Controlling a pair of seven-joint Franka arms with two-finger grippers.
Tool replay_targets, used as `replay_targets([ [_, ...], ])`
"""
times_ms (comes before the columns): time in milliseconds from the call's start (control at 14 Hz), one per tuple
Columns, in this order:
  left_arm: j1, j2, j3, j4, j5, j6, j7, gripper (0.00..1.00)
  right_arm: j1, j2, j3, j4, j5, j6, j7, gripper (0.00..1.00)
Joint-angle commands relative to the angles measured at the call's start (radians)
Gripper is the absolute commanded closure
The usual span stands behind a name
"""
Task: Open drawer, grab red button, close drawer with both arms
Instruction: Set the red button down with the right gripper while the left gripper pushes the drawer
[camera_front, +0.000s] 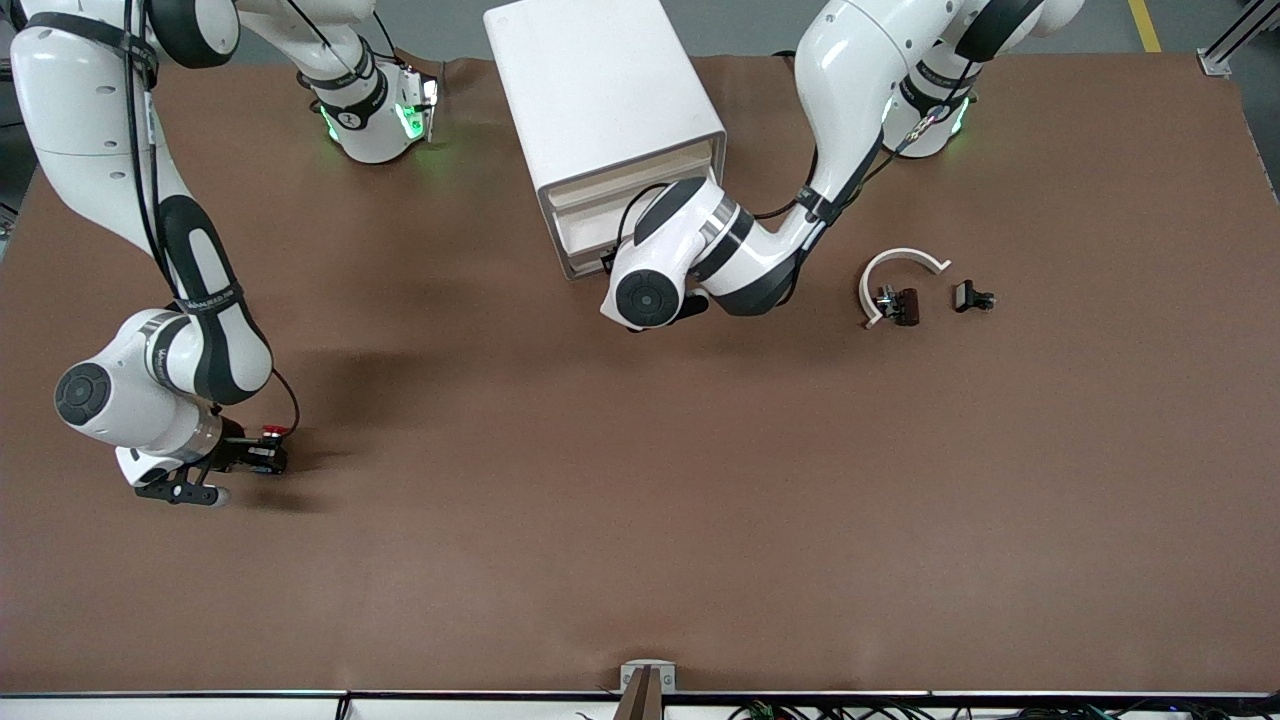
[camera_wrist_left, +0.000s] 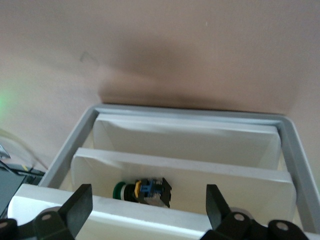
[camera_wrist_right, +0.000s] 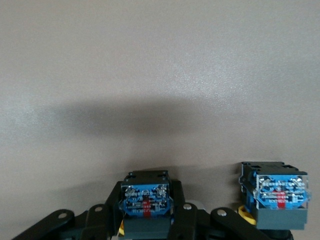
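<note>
The right end effector (camera_front: 262, 456) is clamping the button (camera_front: 273, 432) over the tabletop (camera_front: 640, 520), well apart from the drawer unit (camera_front: 600, 120). Likely light, rigid, slippery: its blocky body suits gripping. The left end effector (camera_wrist_left: 147, 212) is hanging spread, empty, at the drawer unit's open drawer (camera_wrist_left: 190, 150).
</note>
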Motion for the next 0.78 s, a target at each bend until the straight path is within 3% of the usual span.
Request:
replay_targets([
  [0, 0.009, -0.004, -0.013, -0.005, -0.081, -0.033, -0.022, 0.00, -0.003, -0.009, 0.008, -0.011, 0.025, 0.006, -0.019, 0.00],
  [427, 0.015, 0.002, -0.013, -0.003, -0.187, -0.057, -0.040, 0.00, 0.009, -0.026, 0.006, 0.010, 0.023, -0.020, -0.022, 0.00],
  [712, 0.019, 0.011, -0.013, -0.005, -0.244, -0.057, -0.054, 0.00, 0.012, -0.049, 0.004, 0.122, 0.020, -0.216, -0.013, 0.00],
])
